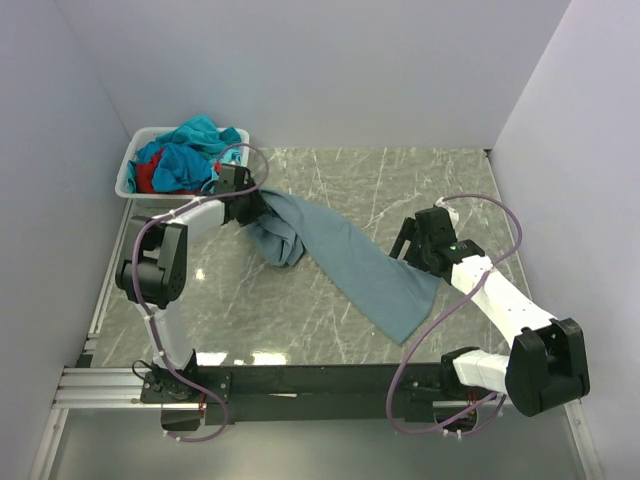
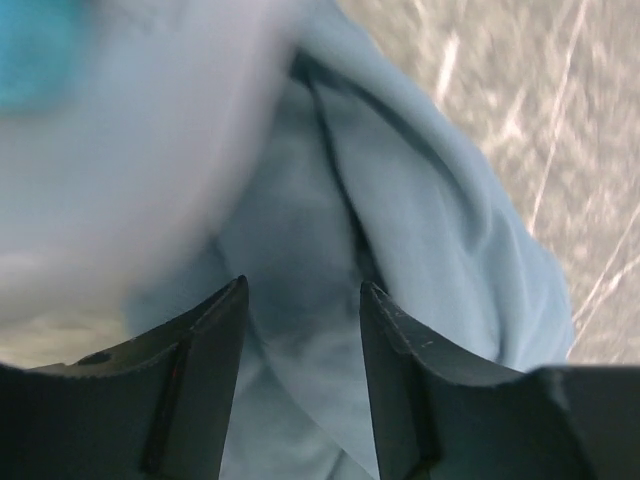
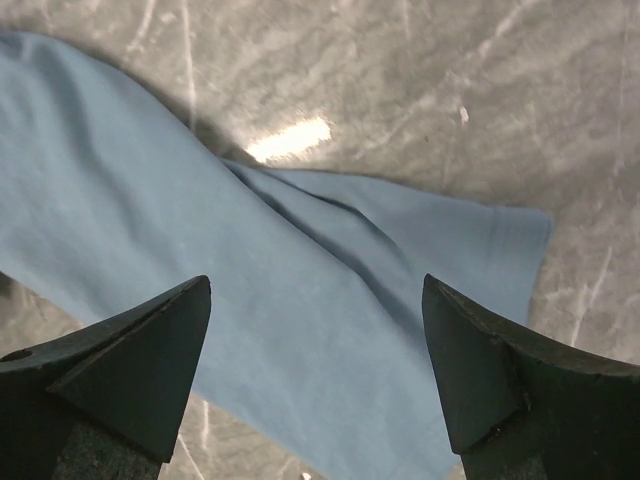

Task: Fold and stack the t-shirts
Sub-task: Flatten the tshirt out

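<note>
Grey-blue t-shirt (image 1: 340, 255) bunches between left fingers (image 2: 200, 360), beneath right fingers (image 3: 130, 370).

Long dusty grey-blue cloth t-shirt (image 1: 340, 255): one plain colour, no print, darker in its folds. Rectangular white plastic basket (image 1: 128, 172): holds bright teal cloth shirts (image 1: 195, 135) and a red cloth shirt (image 1: 146, 178), all unpatterned. Flat stone-look table (image 1: 420, 185): grey-green, marbled with thin pale veins and glossy white glare spots. Left arm (image 1: 170, 330) and right arm (image 1: 505, 300): white links, black joints. Looped cables (image 1: 425, 330): dull purple. Surrounding walls (image 1: 330, 70): pale lavender-white.
</note>
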`<state>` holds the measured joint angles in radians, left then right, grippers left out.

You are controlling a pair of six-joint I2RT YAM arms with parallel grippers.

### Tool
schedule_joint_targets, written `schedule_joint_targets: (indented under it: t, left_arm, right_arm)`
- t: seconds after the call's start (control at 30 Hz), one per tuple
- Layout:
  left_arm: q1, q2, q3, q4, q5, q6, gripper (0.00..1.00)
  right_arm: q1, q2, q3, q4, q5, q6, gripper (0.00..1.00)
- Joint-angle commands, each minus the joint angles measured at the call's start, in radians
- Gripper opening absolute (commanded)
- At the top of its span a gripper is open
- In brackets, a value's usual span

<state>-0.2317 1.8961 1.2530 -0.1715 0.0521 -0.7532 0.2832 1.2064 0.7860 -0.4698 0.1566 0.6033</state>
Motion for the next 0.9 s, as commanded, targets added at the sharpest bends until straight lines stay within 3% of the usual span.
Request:
schedule_joint_targets:
  t: [0.0,0.27,0.53,0.87]
  left_arm:
    - [-0.067,-0.037,-0.010,0.006,0.000,0.017,0.55]
    - [-0.130,-0.123,-0.082,-0.109,-0.089,0.009,0.57]
    - [-0.198,-0.233,-0.145,-0.134,-0.070,-0.003,0.61]
    - [-0.267,-0.155,-0.067,-0.132,-0.047,-0.001,0.63]
  right_arm:
    - [-0.004,-0.031,-0.014,-0.021,0.035,-0.013,0.92]
    - [-0.004,-0.062,-0.037,-0.030,0.034,-0.011,0.92]
    - [-0.004,-0.088,-0.073,-0.013,0.006,-0.002,0.92]
    - [-0.004,-0.093,-0.088,-0.012,0.012,0.003,0.92]
